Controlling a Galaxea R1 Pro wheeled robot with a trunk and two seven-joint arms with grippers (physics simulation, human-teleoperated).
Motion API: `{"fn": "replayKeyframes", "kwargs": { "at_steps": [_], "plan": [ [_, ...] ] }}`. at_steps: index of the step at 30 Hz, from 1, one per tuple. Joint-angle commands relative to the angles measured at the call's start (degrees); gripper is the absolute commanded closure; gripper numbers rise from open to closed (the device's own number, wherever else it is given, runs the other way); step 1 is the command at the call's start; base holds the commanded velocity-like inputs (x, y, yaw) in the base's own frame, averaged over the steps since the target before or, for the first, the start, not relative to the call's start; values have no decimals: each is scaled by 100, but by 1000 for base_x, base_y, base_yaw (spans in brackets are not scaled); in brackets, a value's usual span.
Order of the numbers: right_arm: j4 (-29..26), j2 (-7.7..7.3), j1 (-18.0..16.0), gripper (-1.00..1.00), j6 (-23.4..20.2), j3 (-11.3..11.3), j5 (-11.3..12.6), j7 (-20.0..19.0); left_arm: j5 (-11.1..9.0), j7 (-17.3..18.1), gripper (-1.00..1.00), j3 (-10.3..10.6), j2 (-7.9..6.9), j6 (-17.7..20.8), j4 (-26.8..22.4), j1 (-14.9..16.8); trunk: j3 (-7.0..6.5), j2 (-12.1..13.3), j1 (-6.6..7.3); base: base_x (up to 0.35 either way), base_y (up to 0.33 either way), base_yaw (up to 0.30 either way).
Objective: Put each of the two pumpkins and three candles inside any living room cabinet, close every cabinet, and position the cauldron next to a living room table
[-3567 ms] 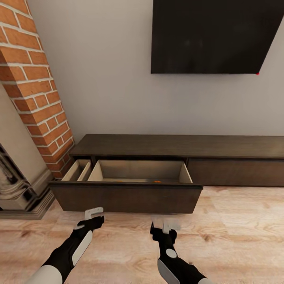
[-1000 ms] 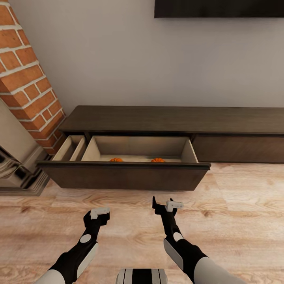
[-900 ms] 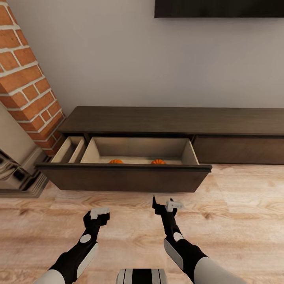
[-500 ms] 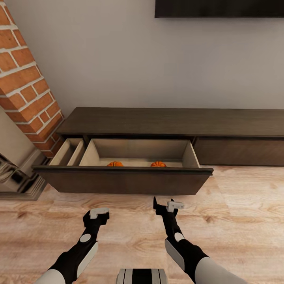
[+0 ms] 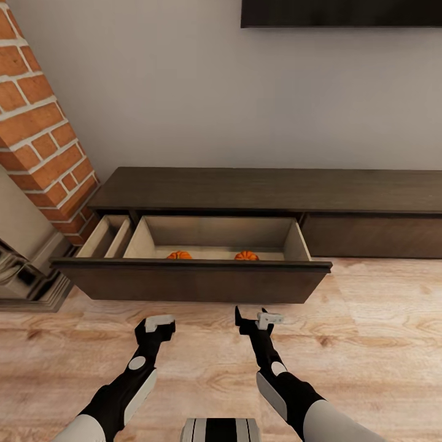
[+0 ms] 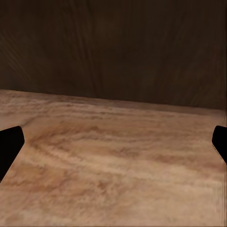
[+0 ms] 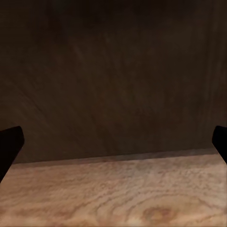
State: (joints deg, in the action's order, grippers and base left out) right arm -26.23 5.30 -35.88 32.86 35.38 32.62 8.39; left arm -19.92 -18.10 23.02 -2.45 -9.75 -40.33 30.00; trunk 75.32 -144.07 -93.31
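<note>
Inside the cabinet's (image 5: 270,190) pulled-out drawer (image 5: 190,282) sit both pumpkins (image 5: 179,255) — left end effector (image 5: 158,323) and right end effector (image 5: 253,318) spread, empty, facing its front, apparently to push.

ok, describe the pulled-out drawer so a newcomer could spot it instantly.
Under the wall-mounted black screen runs a long, low dark-brown wooden cabinet. Its wide pulled-out drawer, nearest the brick column, shows pale beige insides and two small orange pumpkins; the front beside it sits closed.
</note>
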Motion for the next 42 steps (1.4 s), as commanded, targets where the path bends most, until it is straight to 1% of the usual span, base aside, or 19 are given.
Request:
{"fn": "replayKeyframes", "kwargs": {
  "at_steps": [1, 10, 16, 42],
  "plan": [
    [2, -3, -7, -100, 22, 48, 25, 47, -62, -46, -100, 49, -9, -29, -24, 6, 4, -2, 1, 5, 0, 0],
    [4, -1, -7, -100, 3, 48, 24, 40, -65, -61, -100, 23, -21, -67, -155, 6, 4, -2, 1, 141, 57, 0],
    [1, -9, -7, -100, 8, 48, 25, 40, -65, -62, -100, 14, -43, -78, -238, 6, 4, -2, 1, 47, 22, 0],
    [-4, -11, -7, -100, 10, 40, 34, 49, -71, -58, -100, -2, -71, -97, -279, 6, 4, -2, 1, 133, 39, 0]
  ]
}}
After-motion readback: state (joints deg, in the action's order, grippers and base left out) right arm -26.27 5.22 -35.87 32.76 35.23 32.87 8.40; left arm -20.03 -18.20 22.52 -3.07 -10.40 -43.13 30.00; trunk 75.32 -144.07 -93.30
